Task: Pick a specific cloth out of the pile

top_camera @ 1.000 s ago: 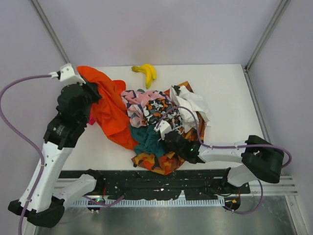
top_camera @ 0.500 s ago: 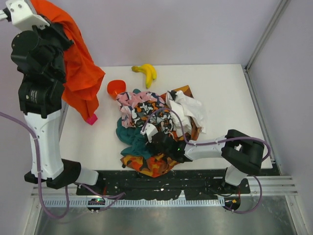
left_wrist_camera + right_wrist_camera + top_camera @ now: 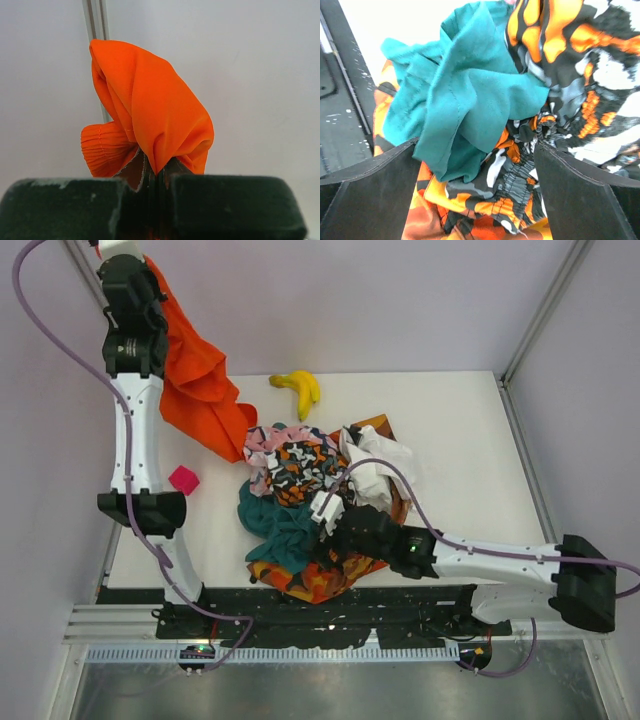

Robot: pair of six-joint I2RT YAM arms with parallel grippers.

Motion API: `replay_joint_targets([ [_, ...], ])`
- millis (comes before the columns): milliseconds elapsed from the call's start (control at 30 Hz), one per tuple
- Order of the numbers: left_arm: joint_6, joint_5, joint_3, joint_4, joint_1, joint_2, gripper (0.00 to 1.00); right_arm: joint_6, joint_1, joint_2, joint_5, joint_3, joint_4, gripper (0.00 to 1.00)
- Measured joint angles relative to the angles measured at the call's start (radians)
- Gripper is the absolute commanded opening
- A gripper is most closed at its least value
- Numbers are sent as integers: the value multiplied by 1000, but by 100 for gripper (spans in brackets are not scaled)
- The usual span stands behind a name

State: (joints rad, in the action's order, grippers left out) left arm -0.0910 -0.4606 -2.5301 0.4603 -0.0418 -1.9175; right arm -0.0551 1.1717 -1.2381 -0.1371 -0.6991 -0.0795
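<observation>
Dangling from the left gripper [image 3: 159, 176], the cloth [image 3: 192, 380], plain bright orange-red, thin, creased, its bunched fold being pinched in the jaws, right gripper [image 3: 477, 167] gaping wide at the pile [image 3: 300, 490].

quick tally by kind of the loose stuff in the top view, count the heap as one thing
plain orange cloth, gripped in the left hand: 1
pile of mixed cloths: 1
banana bunch: 1
small pink item: 1
total: 4
</observation>
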Motion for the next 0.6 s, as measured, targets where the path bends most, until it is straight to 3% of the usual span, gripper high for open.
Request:
replay_joint_targets([
  [333, -14, 79, 1, -84, 115, -32, 0, -130, 0, 351, 53, 92, -11, 95],
  [600, -14, 80, 1, -186, 138, -48, 0, -175, 0, 384, -17, 145, 2, 95],
])
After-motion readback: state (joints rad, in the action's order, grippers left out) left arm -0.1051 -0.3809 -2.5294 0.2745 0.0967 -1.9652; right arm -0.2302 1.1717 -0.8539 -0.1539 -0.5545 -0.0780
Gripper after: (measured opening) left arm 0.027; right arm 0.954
